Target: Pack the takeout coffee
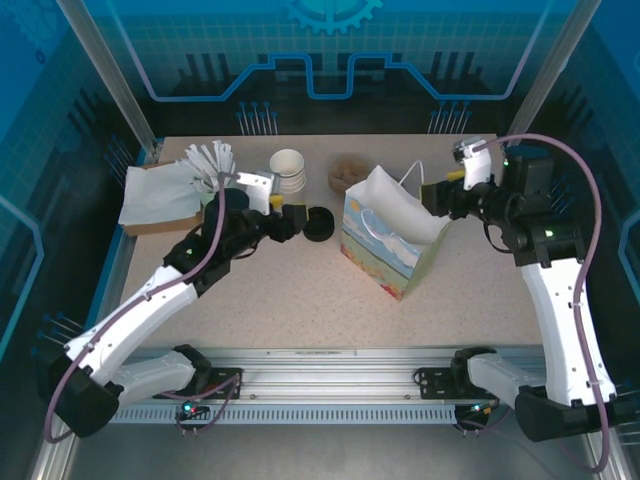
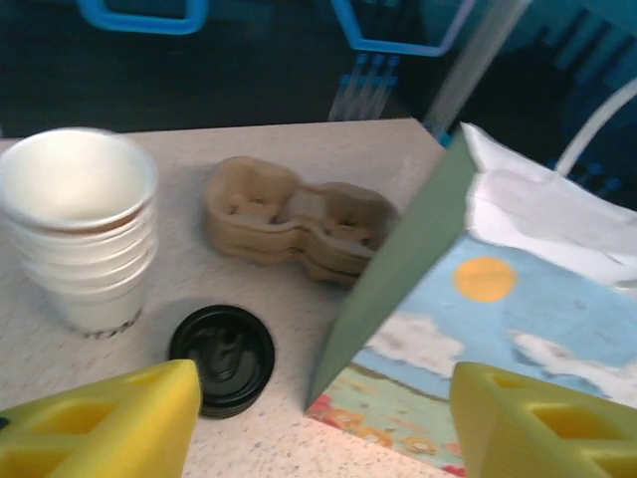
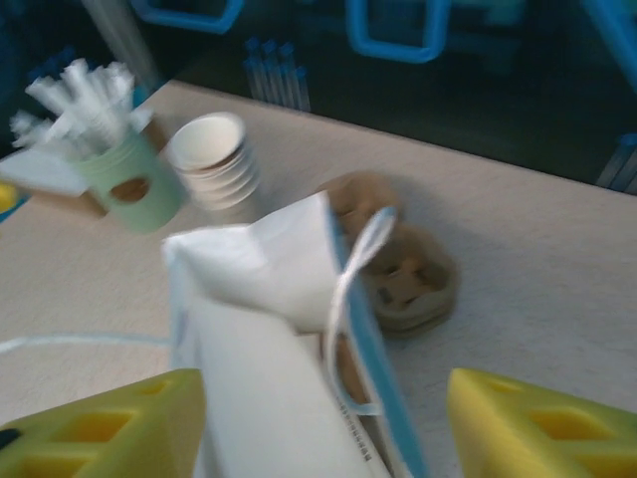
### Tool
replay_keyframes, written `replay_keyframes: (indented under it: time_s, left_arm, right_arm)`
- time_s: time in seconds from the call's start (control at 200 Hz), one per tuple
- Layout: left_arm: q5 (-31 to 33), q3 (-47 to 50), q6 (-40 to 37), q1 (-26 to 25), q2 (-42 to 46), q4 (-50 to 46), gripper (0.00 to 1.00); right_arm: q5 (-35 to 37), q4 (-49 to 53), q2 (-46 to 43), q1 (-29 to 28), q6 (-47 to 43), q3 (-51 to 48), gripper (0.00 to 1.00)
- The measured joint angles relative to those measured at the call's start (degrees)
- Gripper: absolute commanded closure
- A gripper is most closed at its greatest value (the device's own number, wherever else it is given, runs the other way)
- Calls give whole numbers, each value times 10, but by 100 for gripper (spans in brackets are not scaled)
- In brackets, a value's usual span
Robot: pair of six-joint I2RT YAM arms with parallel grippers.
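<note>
Left gripper (image 2: 326,398) and right gripper (image 3: 323,398) are gaping empty, so the takeout coffee is probably calling for a gentle squeeze around its crushable paper body.

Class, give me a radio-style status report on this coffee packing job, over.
Left gripper open, beside loose black lid. Right gripper open above gift bag. Brownish shape inside bag, maybe the coffee, cannot tell.

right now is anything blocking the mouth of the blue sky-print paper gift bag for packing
the open right gripper hangs over the bag at its right end; the white loop handle leans along one rim
</note>
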State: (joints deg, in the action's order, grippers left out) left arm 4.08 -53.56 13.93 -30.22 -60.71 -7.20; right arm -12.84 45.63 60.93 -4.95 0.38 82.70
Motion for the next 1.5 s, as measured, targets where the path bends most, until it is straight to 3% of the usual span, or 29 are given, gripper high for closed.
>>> replay_keyframes:
  time_s: [0.18,0.29,0.57,0.785,1.0,1.496]
  left_arm:
    - [66,119,33,105,80,24,10]
    - [112,203,40,183,111,50,3]
    - [162,265,5,291,54,122,1]
    - [160,292,-45,313,-61,241,1]
    - [116,319,-76,315,-153,367,1]
    - [59,312,-105,316,-170,439,1]
  right_arm:
    - [140,-98,-22,105,50,-92,14]
    - [202,-168,8,161,85,-184,6]
    - [235,-340,128,133,90,-364,3]
    - [211,-509,141,111,75,-475,4]
    - [192,-633,141,101,55,-532,4]
    - [189,-827,168,52,49,-602,4]
